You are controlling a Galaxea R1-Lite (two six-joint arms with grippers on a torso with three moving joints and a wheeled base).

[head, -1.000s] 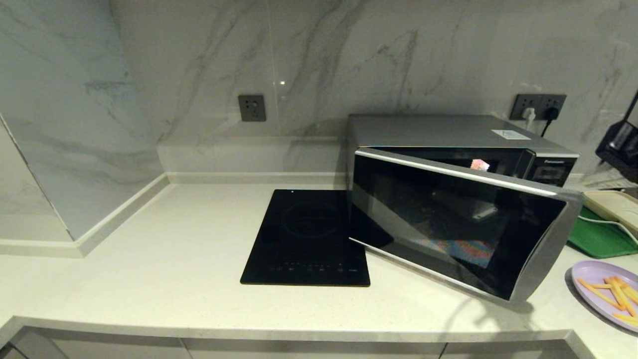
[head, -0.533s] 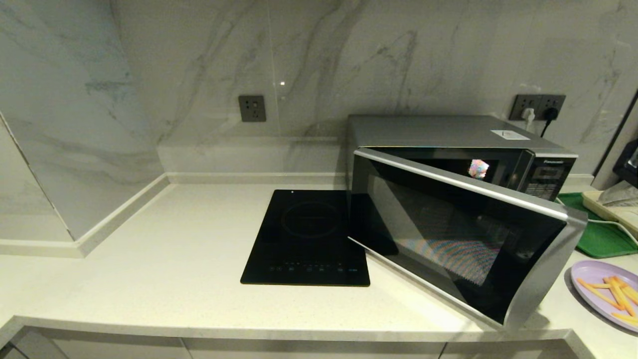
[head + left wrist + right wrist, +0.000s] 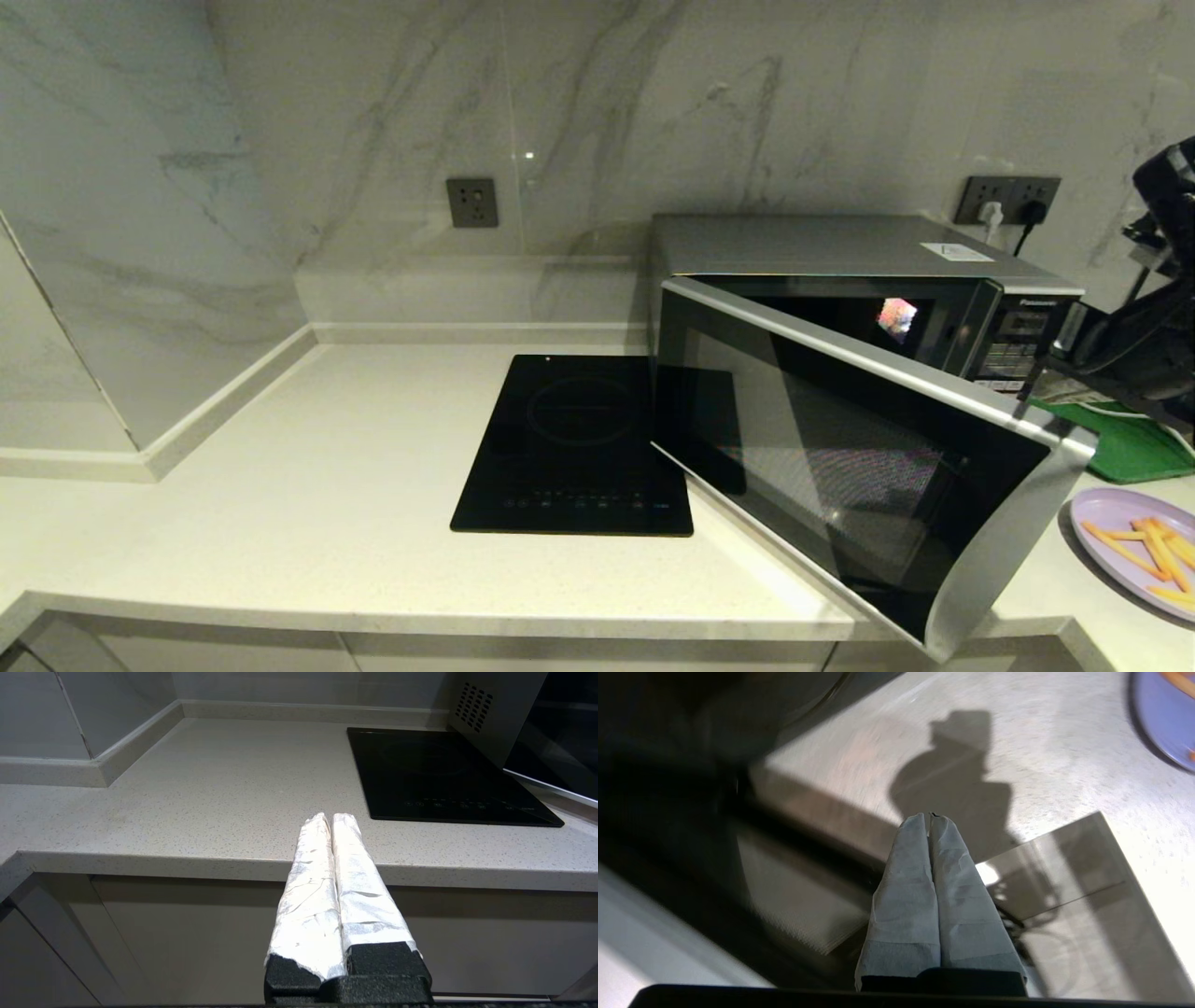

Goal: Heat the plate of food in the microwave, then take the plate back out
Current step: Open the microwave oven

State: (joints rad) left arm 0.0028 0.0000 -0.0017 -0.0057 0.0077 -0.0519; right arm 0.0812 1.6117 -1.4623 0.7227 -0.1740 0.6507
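The silver microwave [image 3: 840,245] stands at the back right of the counter. Its dark glass door [image 3: 840,448] is hinged on the left and stands partly open, its free edge out over the counter's front. The lilac plate of fries [image 3: 1130,551] lies on the counter to the right of the door, and its rim shows in the right wrist view [image 3: 1164,723]. My right arm [image 3: 1148,345] reaches in from the right, behind the door's free edge. Its gripper [image 3: 929,817] is shut and holds nothing. My left gripper [image 3: 331,817] is shut and parked above the counter's height, out in front of its front edge.
A flat black hob [image 3: 579,443] lies left of the microwave, partly under the swung door. A green tray [image 3: 1130,448] with a cream object and a cable sits right of the microwave. Wall sockets [image 3: 1013,198] are behind it. Pale counter [image 3: 280,485] stretches left.
The microwave door has swung further open toward the counter's front. My right arm has come into the head view at the right, behind the door's free edge.
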